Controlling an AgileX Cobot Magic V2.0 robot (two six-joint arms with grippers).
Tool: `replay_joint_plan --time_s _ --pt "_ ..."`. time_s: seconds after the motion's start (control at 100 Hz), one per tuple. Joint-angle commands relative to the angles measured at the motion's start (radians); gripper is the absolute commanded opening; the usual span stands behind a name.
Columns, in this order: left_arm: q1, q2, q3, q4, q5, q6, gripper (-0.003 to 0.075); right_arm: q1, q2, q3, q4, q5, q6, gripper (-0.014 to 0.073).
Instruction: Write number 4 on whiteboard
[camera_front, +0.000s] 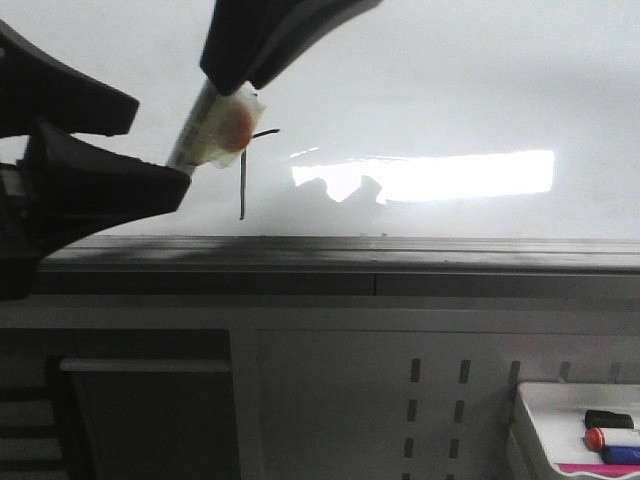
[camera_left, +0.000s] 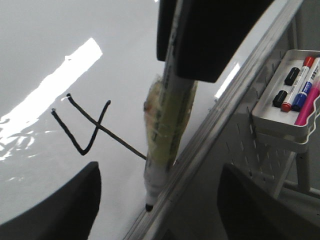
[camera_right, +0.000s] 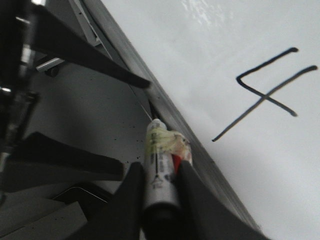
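Writing step near its end: the number 4 (camera_right: 267, 95) stands complete on the whiteboard (camera_front: 450, 70) — open top, crossbar and long vertical stroke all drawn, low on the board just above its grey bottom rail (camera_front: 400, 262). The right pincer (camera_right: 161, 172) is closed on the taped marker pen (camera_right: 160, 160), gripping the barrel; in the left wrist view the pen's tip sits beside the rail, apart from the strokes. The left pincer (camera_left: 155, 200) holds nothing, its jaws spread wide and hanging near the board. Judged from the finished figure, the next move calls for the left pincer, open around the pen, to take it from the right one. To the right, below the rail, a small white tray (camera_front: 545, 440) on a perforated panel holds spare markers (camera_left: 295, 92) — well clear of both arms. Only the rail crowds the pen's handover.
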Motion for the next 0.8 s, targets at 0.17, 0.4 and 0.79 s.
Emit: replay_joint_plan --time_s 0.17,0.4,0.79 --pt "-0.004 0.052 -0.042 -0.038 -0.168 -0.012 0.032 0.03 -0.041 -0.055 0.001 -0.001 -0.013 -0.0066" --pt "-0.004 0.052 -0.042 -0.038 -0.168 -0.017 -0.002 0.03 -0.041 -0.055 0.001 -0.001 -0.013 -0.0062" --pt "0.003 0.061 -0.124 -0.716 0.173 -0.063 -0.002 -0.022 -0.08 -0.078 -0.017 -0.016 -0.013 0.0631"
